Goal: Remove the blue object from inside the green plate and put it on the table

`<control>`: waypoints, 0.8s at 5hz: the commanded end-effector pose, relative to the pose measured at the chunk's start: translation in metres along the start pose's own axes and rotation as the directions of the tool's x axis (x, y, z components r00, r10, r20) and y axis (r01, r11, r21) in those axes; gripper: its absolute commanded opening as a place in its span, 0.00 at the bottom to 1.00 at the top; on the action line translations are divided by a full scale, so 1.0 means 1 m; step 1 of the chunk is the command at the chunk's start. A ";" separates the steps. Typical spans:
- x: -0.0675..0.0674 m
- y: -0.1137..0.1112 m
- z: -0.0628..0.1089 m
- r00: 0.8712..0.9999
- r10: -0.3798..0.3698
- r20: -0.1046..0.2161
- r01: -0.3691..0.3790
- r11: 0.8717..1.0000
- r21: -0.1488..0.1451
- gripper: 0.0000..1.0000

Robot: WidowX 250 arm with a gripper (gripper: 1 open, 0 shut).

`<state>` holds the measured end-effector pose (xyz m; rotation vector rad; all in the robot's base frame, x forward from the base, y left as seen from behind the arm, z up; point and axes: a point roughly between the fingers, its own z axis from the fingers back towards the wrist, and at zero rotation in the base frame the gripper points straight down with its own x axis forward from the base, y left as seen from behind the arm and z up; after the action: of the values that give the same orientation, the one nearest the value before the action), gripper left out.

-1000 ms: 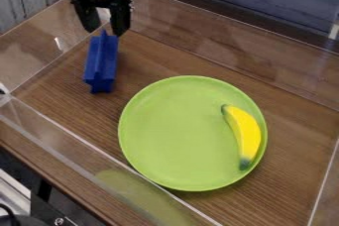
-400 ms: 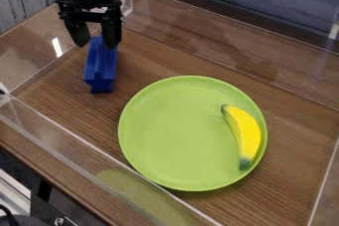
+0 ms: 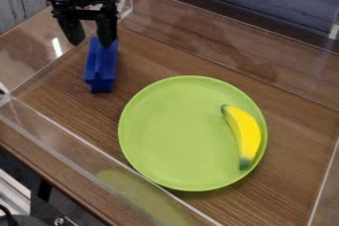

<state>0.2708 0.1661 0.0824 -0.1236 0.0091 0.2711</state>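
The blue object [image 3: 101, 63] lies on the table [image 3: 199, 56], left of the green plate [image 3: 179, 131] and outside its rim. It is a deep-blue elongated block, lengthwise away from the camera. My gripper [image 3: 82, 34] hangs above the block's far end, a little to its left, with its black fingers [image 3: 102, 27] spread and nothing between them. The green plate holds only a yellow banana [image 3: 243, 137] on its right side.
Clear acrylic walls [image 3: 225, 27] bound the wooden surface at the back, left and front. The front wall [image 3: 79, 161] runs diagonally close to the plate's left rim.
The gripper has moved up and to the left, away from the blue block, staying open. The block and plate have not moved.
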 end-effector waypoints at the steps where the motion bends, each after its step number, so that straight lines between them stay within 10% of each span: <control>1: 0.003 -0.008 0.021 0.998 0.010 0.069 -0.011 1.000 0.020 1.00; 4: 0.013 -0.015 0.024 0.997 -0.027 0.070 0.026 1.000 0.015 1.00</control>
<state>0.2807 0.1516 0.0883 -0.1281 0.0027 0.2466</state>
